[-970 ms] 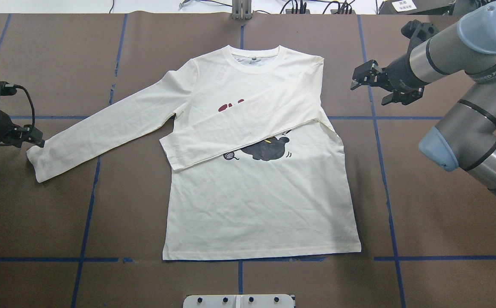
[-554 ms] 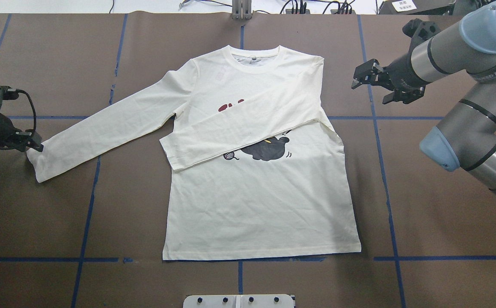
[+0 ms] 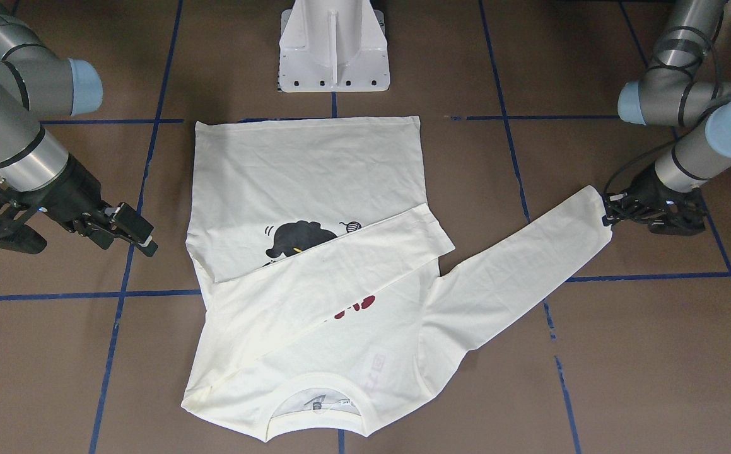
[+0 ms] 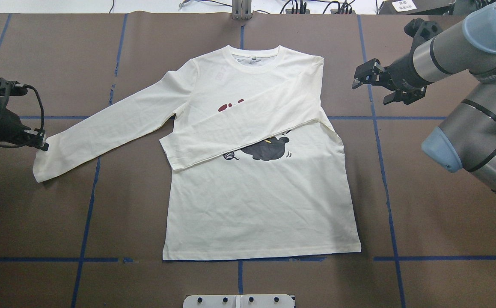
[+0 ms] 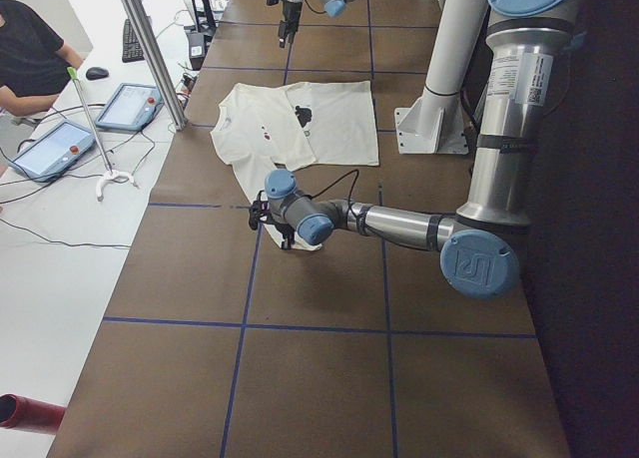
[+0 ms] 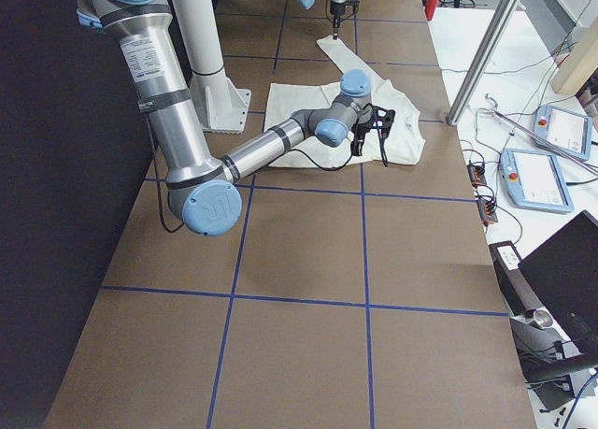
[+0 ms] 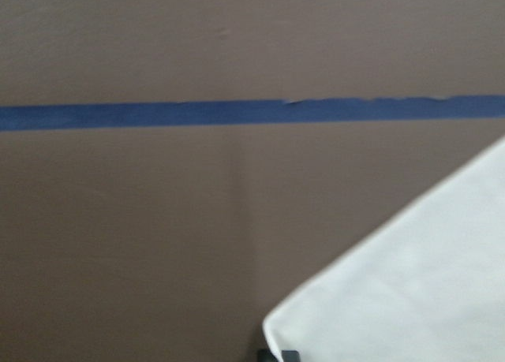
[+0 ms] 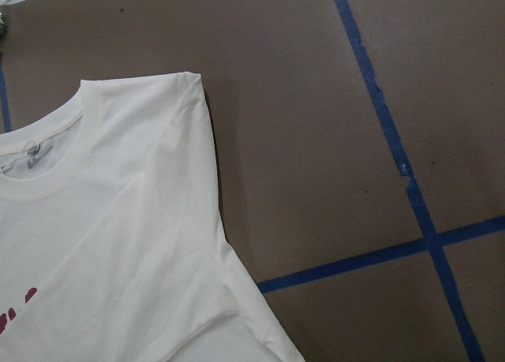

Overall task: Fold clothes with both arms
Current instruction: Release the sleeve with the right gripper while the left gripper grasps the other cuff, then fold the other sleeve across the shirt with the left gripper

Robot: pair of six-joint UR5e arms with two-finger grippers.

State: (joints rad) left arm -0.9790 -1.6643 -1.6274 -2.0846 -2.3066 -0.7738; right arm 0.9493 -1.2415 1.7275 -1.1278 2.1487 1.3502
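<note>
T-shirt (image 4: 256, 205) lies collar (image 4: 256, 57) away from pedestal (image 3: 333, 50); left claw (image 4: 42, 145) pinches its cuff (image 4: 38, 164), right claw (image 4: 368, 95) gapes.

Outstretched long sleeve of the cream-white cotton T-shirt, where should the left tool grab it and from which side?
Grip the cuff at the corner nearest the black left tool, coming in low from the robot's left. The sleeve lies flat and straight on the brown table, cuff edge facing that way.
</note>
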